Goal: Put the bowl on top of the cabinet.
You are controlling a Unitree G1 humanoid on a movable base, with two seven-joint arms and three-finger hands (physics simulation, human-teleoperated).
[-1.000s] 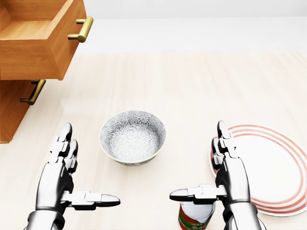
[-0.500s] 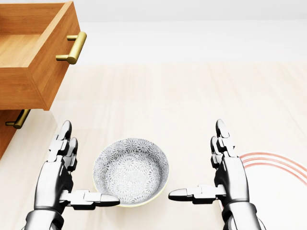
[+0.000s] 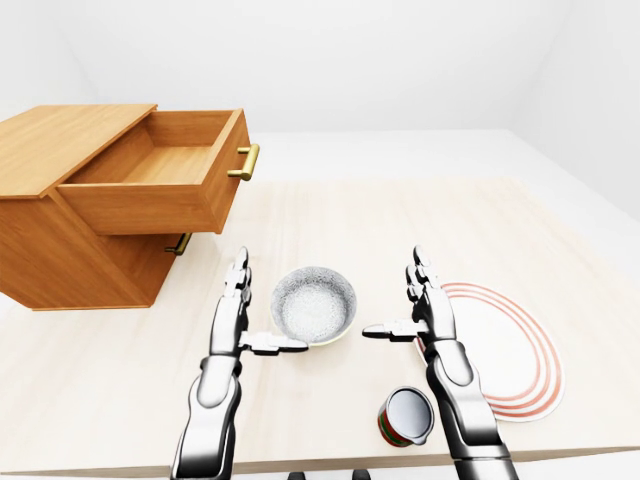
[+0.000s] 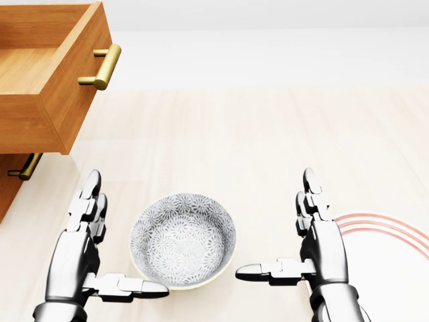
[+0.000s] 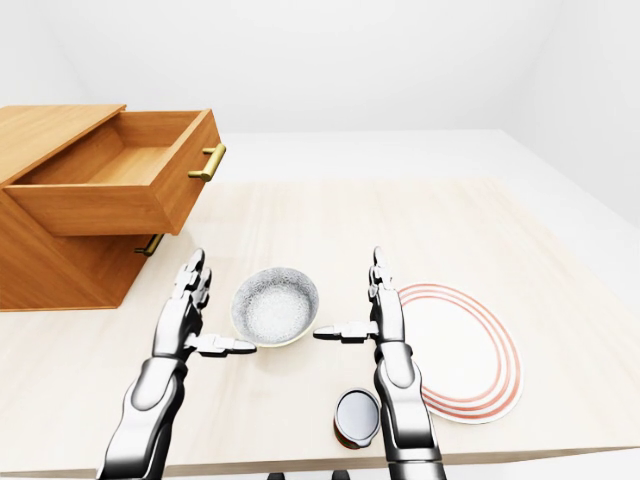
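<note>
Left-eye view: bowl [image 3: 314,305] sits on the counter [image 3: 350,215], between the left hand [image 3: 243,318] at 9 o'clock and right hand [image 3: 418,310] at 3 o'clock. Cabinet [image 3: 60,230] at 10 o'clock, plate [image 3: 505,348] at 3 o'clock, can [image 3: 407,416] at 5 o'clock.

A bare, white-walled simulated room is showing here, home-like: a pale wooden table [image 3: 400,215] is carrying a cabinet [image 3: 60,240], a striped plate [image 3: 510,345] and a can [image 3: 407,416].

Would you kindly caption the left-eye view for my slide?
Open hands, left and right, flank a patterned grey bowl beside a wooden cabinet.
</note>
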